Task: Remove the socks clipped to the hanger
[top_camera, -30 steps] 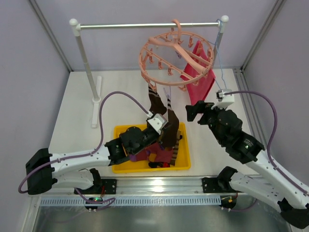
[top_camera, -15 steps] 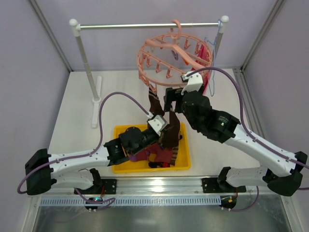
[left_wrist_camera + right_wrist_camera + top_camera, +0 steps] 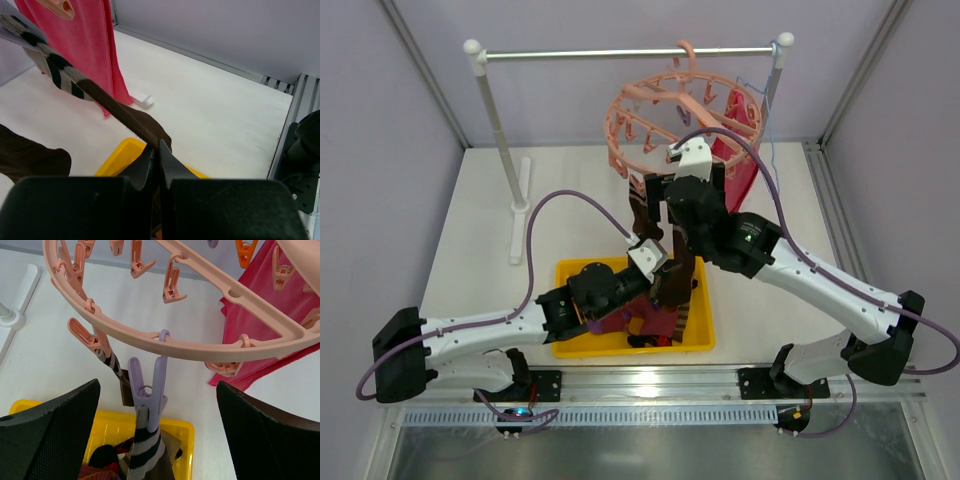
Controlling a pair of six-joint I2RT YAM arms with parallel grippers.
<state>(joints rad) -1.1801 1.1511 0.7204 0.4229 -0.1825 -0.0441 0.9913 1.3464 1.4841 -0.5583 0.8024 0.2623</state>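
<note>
Only the wrist view shows left pincer (image 3: 158, 150) clamping brown sock (image 3: 120, 111); right pincer (image 3: 157, 385) wide open.

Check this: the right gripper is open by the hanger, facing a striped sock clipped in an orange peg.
The peg colour is wrong. The right wrist view shows the striped sock clipped in a lilac peg, not an orange one. The rest stands: the right gripper is open by the hanger, facing that sock.

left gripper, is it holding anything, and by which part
The left gripper is shut on the plain brown end of a brown-and-cream striped sock, which is stretched taut. The open right gripper holds nothing.
</note>
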